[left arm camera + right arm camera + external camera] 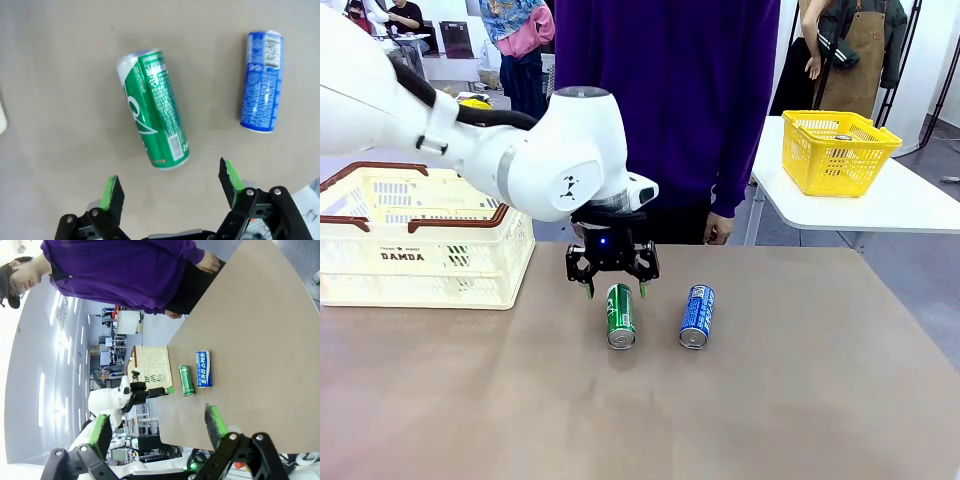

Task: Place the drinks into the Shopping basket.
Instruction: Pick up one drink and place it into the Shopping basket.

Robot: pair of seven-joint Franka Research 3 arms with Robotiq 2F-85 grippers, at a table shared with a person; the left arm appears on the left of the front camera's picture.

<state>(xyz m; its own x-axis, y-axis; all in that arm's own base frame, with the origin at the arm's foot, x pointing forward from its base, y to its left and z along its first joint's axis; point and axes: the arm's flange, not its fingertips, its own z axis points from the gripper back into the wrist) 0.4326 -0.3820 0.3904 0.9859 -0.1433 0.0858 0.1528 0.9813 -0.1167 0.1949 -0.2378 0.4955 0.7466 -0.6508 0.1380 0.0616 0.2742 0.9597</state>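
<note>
Hovering low over the near end of the green drink can (620,316), the left tool (616,291) has its fingers spread wide, one green pad (590,291) on each side, nothing clamped. From the front I can't tell if the pads touch the can. In the left wrist view the can's nearer end sits ahead of the gap between the fingers with bare tabletop on both sides, so no contact.

The green drink can lies on its side on the brown tabletop (800,400), silver top toward the robot, barcode and white print facing up. It is slightly skewed to the tool's fingers in the left wrist view.

The blue drink can (697,316) also lies on its side, near the green one on its right, roughly parallel and not touching, silver top toward the robot.

The Shopping basket (420,255), cream slatted with a dark brown rim and "DAMDA" on its side, stands at the tabletop's left, well apart from both cans.

The right tool (157,420) has its fingers apart with nothing between them. It is well apart from the cans and looks across the tabletop at them.

A person (670,100) in a purple top stands at the far side, one hand (718,229) near the tabletop edge. A yellow mesh basket (840,150) sits on a white side table (880,205) at far right.
</note>
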